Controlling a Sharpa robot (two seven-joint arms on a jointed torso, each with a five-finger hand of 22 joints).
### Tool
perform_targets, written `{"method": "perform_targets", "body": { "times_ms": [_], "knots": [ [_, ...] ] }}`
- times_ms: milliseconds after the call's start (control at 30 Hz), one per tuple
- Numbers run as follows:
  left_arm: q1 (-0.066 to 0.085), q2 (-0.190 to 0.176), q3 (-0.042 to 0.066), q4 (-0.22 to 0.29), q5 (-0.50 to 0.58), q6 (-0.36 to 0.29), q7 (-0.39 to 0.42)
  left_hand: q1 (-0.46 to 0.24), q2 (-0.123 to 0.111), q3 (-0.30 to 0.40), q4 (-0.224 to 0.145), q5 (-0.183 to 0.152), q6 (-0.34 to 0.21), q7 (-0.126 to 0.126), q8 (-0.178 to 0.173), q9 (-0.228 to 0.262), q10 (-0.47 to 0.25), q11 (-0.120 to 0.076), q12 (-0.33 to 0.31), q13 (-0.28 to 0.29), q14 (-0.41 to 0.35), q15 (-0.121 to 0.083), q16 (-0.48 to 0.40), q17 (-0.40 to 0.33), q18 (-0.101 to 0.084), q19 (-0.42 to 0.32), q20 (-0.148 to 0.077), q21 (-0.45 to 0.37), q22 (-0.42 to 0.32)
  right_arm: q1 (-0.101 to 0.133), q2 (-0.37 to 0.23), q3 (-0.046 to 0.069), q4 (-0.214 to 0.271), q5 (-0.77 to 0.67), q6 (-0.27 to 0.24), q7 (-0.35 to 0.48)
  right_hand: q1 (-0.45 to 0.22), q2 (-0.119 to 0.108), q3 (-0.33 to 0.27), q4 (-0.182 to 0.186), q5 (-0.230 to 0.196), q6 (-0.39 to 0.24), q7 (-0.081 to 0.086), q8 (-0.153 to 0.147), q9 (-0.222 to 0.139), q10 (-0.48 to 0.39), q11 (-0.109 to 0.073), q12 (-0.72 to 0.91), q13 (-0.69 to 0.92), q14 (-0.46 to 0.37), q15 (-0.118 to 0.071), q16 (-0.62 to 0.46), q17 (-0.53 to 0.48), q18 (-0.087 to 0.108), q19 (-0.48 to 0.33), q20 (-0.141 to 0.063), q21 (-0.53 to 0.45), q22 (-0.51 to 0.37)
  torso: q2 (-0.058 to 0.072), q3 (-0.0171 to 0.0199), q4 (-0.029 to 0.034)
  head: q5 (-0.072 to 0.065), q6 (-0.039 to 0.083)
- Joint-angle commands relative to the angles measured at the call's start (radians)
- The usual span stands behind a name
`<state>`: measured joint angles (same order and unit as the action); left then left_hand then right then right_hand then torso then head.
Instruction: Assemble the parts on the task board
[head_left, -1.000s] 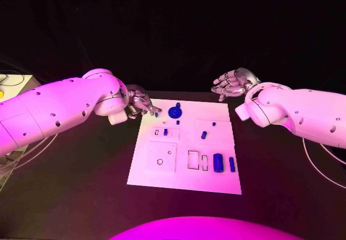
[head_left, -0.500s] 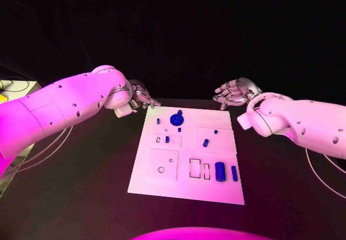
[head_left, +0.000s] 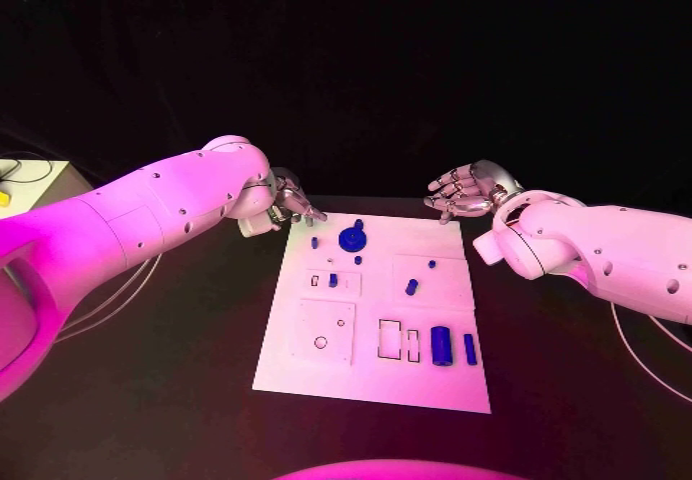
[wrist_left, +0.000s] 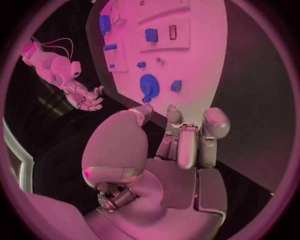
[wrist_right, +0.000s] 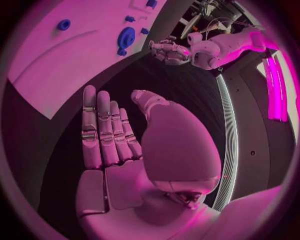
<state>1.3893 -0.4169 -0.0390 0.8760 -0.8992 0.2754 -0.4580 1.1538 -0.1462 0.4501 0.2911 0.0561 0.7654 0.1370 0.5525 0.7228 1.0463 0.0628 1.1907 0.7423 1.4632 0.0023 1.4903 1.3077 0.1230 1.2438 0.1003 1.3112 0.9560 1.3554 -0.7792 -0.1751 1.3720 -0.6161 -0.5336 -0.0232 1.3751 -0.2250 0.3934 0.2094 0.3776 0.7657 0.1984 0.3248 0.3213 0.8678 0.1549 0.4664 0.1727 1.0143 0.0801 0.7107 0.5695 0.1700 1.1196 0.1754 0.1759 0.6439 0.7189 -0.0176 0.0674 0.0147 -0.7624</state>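
Black table (head_left: 173, 380), dark backdrop behind. Board (head_left: 378, 375) lies mid-table, long side running near to far. My left hand (head_left: 293, 205) hovers just off board's far-left corner, fingers curled inward, holding nothing. My right hand (head_left: 464, 190) hangs beyond board's far-right corner, fingers apart, palm empty, off board. Round blue part (head_left: 351, 239) sits at board's far end, near my left hand. Small parts (head_left: 411, 286) lie mid-board. Two blue pieces (head_left: 441, 345) lie flat at near right, beside rectangular slots (head_left: 388, 337).

Task board (head_left: 433, 380) near half occupied; blue parts (head_left: 440, 344) stand mid-board.
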Motion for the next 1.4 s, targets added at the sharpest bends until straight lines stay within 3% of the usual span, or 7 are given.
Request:
{"method": "perform_targets", "body": {
  "times_ms": [33,367,533,833,1400],
  "knots": [
    [-0.002,0.01,-0.003,-0.016,-0.017,0.053,0.019,-0.012,0.002,0.002,0.002,-0.001,0.008,0.0,0.009,0.004,0.008,-0.001,0.004,0.002,0.024,-0.003,0.007,0.074,-0.004,0.005,0.0,0.006,0.003,0.001,-0.002,0.0,0.004,-0.002,0.01,0.015,0.005,0.008,0.006,-0.001,0.001,-0.002,0.023,0.006,-0.001,0.007,-0.003,0.004,-0.002,-0.005,-0.002,-0.004,-0.002,0.011,-0.001,0.001,-0.004,-0.002,0.006,-0.0027,-0.0008,0.0,0.001],
    [-0.007,0.025,-0.012,-0.041,-0.018,0.054,0.031,-0.016,0.003,0.001,0.002,-0.001,0.012,-0.003,0.015,0.007,0.012,-0.003,0.006,0.005,0.026,-0.005,0.009,0.077,-0.005,0.008,-0.002,0.009,0.009,0.002,-0.004,0.001,0.007,-0.002,0.008,0.019,0.005,0.008,0.006,-0.002,0.001,-0.002,0.023,0.006,-0.001,0.007,-0.003,0.004,-0.003,-0.004,-0.002,-0.004,-0.002,0.011,0.0,0.0,-0.004,-0.003,0.008,-0.0041,-0.0006,0.001,-0.001],
    [-0.01,0.028,-0.015,-0.045,-0.016,0.08,0.032,-0.014,0.003,0.003,0.0,0.0,0.014,-0.005,0.02,0.01,0.013,-0.005,0.006,0.005,0.027,-0.006,0.01,0.079,-0.005,0.009,-0.003,0.01,0.01,0.002,-0.004,0.001,0.007,-0.002,0.007,0.019,0.005,0.008,0.006,-0.002,0.001,-0.002,0.023,0.006,-0.001,0.007,-0.003,0.004,-0.003,-0.004,-0.002,-0.004,-0.002,0.011,0.0,0.0,-0.004,-0.003,0.006,-0.0021,-0.0007,0.002,-0.003],
    [-0.015,0.03,-0.021,-0.056,-0.013,0.126,0.025,0.027,0.004,0.038,-0.005,0.002,0.01,-0.013,0.038,0.023,0.011,-0.013,0.002,0.0,0.027,-0.014,0.01,0.079,-0.006,0.008,-0.009,0.013,0.013,0.002,-0.003,0.001,0.008,-0.002,0.006,0.018,0.004,0.008,0.006,-0.001,0.001,-0.001,0.024,0.006,-0.001,0.008,-0.003,0.004,-0.003,-0.003,-0.002,-0.003,-0.003,0.011,0.001,0.0,-0.004,-0.004,0.008,-0.0026,-0.0007,0.0,-0.008],
    [-0.021,0.036,-0.024,-0.062,-0.003,0.13,0.025,0.03,0.002,0.043,-0.005,0.002,0.008,-0.013,0.039,0.024,0.011,-0.013,0.002,0.0,0.028,-0.014,0.011,0.08,-0.006,0.007,-0.01,0.013,0.013,0.003,-0.003,0.001,0.009,-0.002,0.004,0.016,0.004,0.008,0.006,-0.001,0.001,-0.001,0.024,0.006,-0.002,0.009,-0.003,0.004,-0.004,-0.002,-0.002,-0.003,-0.003,0.011,0.001,0.0,-0.004,-0.004,0.008,-0.0019,-0.0003,-0.006,-0.014]
  ]
}}
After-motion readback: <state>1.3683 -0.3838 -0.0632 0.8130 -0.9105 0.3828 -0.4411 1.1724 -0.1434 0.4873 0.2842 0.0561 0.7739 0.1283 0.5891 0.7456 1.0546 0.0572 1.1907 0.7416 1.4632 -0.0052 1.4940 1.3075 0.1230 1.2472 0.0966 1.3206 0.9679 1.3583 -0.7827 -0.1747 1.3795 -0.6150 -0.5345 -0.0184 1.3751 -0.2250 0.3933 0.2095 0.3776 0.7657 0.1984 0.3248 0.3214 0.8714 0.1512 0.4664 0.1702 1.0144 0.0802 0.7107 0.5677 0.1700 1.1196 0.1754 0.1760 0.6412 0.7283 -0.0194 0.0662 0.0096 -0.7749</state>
